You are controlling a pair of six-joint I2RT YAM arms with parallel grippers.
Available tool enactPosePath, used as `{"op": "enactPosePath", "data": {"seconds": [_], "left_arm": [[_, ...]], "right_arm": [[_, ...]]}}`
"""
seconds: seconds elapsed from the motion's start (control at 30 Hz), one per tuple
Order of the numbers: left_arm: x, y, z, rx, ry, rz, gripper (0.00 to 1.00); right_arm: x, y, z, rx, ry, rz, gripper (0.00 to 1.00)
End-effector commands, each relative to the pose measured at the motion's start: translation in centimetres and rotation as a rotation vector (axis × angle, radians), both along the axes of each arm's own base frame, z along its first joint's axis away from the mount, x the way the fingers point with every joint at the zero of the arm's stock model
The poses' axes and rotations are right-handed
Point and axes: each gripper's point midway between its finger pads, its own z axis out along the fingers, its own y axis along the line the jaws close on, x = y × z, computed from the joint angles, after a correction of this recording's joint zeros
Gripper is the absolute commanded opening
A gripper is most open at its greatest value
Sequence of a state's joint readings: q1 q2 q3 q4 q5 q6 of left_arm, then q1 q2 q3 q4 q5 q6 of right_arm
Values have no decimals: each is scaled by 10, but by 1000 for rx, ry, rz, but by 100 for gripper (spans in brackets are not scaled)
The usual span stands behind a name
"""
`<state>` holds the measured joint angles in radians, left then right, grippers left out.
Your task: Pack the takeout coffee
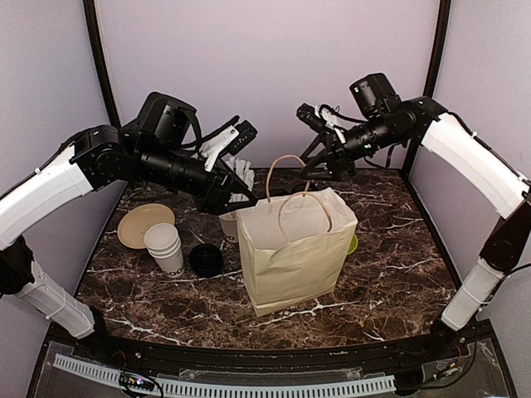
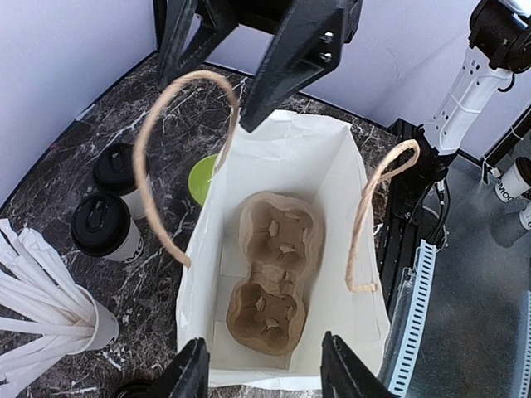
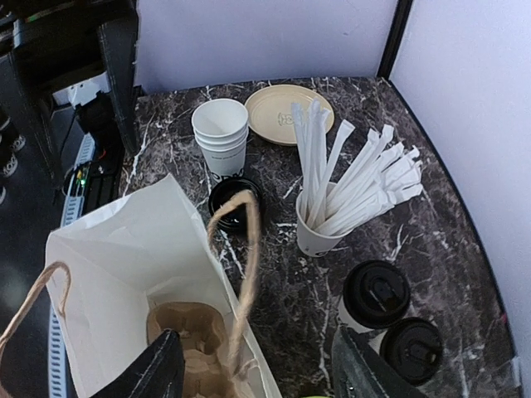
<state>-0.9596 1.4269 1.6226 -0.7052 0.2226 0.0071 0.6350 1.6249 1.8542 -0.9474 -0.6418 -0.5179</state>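
Hovering over the left edge of the white paper bag with twine handles [image 1: 290, 249], the left gripper [image 2: 264, 340] is sitting half open, empty. Brown pulp cup carrier [image 2: 270, 274] is lying inside. Right gripper [image 3: 257, 336] is gaping, straddling one handle, holding nothing. Two black-lidded white takeout coffee cups [image 3: 375, 297] are standing on the table behind the bag.

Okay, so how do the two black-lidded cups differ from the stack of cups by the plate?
The black-lidded cups are capped; the stacked cups are open-topped. The black-lidded cups stand singly, side by side; the stacked cups nest together. All are white, upright paper cups.
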Motion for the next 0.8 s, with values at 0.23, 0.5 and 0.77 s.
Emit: {"op": "enactPosePath", "data": {"seconds": [0.23,0.5,0.77], "left_arm": [[-9,-5,3,-34,-18,-24,46],[-9,-15,3,-17,-32,-52,43],[-37,-33,-4,26,-68,-133,39]], "right_arm": [[-1,16,50,146,-33,39,0],[-11,13,51,173,-31,11,0],[-55,-6,25,127,34,71,0]]}}
